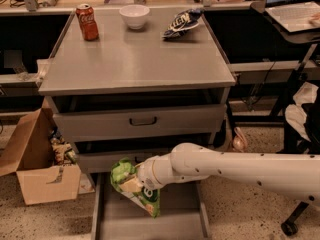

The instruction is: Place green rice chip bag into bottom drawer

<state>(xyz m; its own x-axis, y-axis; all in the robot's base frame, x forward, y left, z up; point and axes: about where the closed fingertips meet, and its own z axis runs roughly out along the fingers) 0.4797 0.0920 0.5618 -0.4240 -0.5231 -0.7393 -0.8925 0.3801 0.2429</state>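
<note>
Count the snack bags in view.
2. The green rice chip bag hangs in the gripper over the bottom drawer; a blue-and-white bag lies on the cabinet top, back right. More may be hidden.
</note>
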